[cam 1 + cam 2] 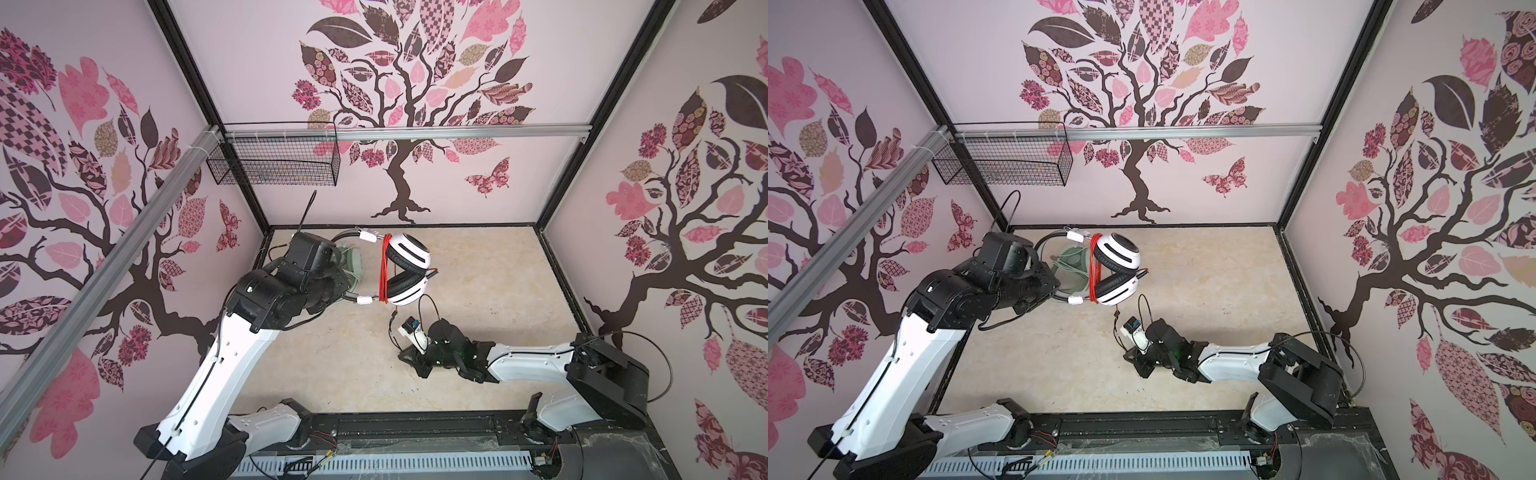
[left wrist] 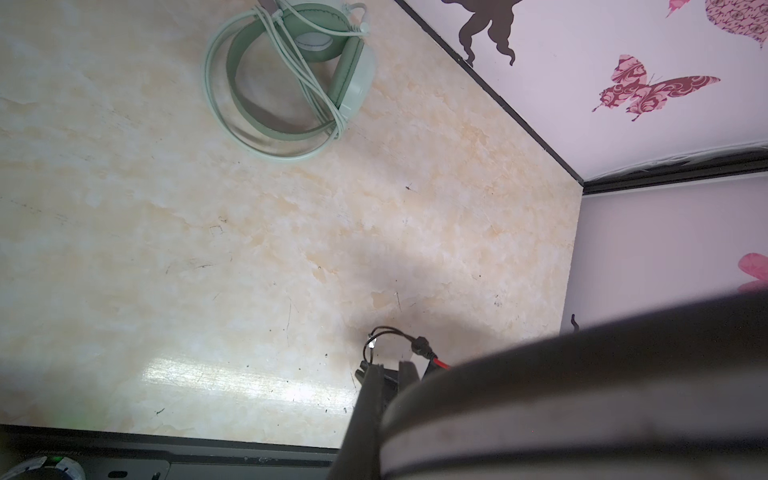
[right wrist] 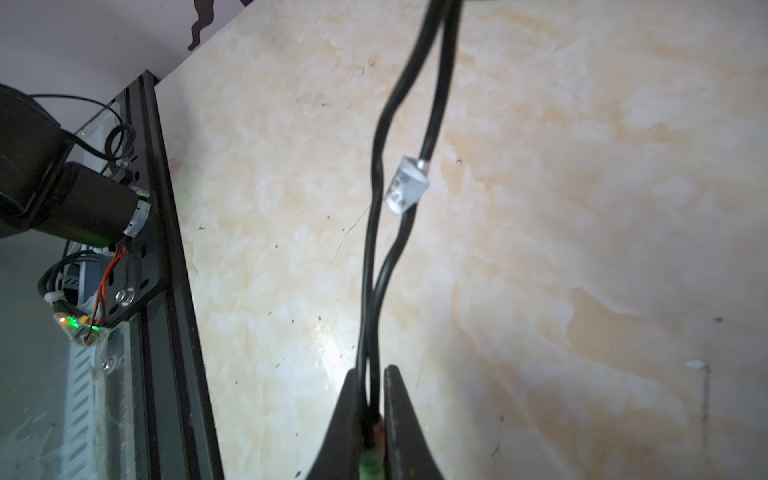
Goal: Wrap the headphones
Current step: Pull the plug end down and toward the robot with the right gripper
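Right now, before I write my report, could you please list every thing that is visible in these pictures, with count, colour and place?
white-and-black headphones: 1, white and black, held up at the back left
red cable: 1, red, wound around that pair
black leads: 2, black, running into the right gripper
tag: 1, white, on one lead
mint-green headphones: 1, mint green, on the table, cable wound on
wire basket: 1, black, on the back-left rail
table: 1, beige marble look
left gripper: 1, black, shut on the black headband
right gripper: 1, black, shut on the leads
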`<action>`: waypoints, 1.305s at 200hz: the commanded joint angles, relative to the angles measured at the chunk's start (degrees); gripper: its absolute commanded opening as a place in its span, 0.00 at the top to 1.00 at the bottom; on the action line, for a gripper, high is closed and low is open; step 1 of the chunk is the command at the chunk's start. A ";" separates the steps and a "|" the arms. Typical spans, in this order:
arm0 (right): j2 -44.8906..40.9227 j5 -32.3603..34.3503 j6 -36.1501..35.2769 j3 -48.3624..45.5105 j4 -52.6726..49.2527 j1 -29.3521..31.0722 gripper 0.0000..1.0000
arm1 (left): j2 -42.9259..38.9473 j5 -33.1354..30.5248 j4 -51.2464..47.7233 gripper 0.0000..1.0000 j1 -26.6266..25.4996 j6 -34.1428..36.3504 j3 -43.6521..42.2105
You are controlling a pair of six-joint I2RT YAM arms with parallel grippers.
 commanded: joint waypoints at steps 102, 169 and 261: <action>4.23 11.82 6.62 11.76 -18.36 18.87 1.00 | -2.37 -2.32 5.46 1.00 0.11 -3.28 -1.13; 4.38 18.24 2.47 25.91 -40.71 25.30 1.00 | -1.90 -11.87 6.79 1.00 0.19 -1.53 -7.85; 1.26 24.39 2.03 44.10 -61.94 31.64 1.00 | -0.17 -21.20 10.27 1.00 0.15 2.95 -15.87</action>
